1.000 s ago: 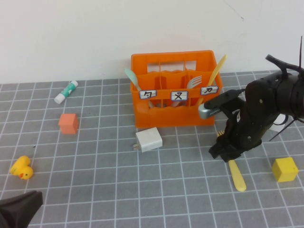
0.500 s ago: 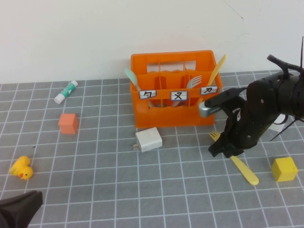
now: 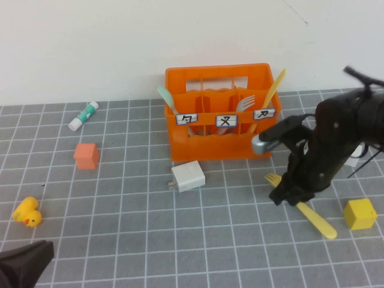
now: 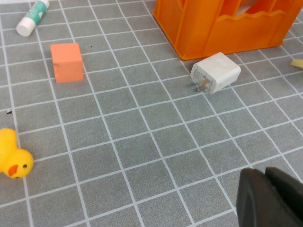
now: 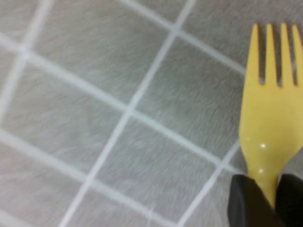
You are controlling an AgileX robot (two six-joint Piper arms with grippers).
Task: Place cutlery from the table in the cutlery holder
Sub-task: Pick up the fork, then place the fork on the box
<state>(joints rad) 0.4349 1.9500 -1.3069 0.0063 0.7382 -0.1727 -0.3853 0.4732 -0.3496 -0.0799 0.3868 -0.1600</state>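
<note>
Yellow fork [image 3: 303,207] is held just above the surface [image 3: 180,240] right of the crate [image 3: 217,112], tines toward the crate, handle away; right tool [image 5: 267,191] pinches its neck; left tool [image 4: 272,198] closed, near-left corner.

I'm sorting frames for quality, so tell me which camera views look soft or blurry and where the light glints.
Right wrist view: soft throughout, a small glint on the yellow fork pinched by the right gripper. Left wrist view: the dark, shut left gripper looks soft, the table clear. High view: evenly lit, faint shadow beside the cutlery holder.
</note>
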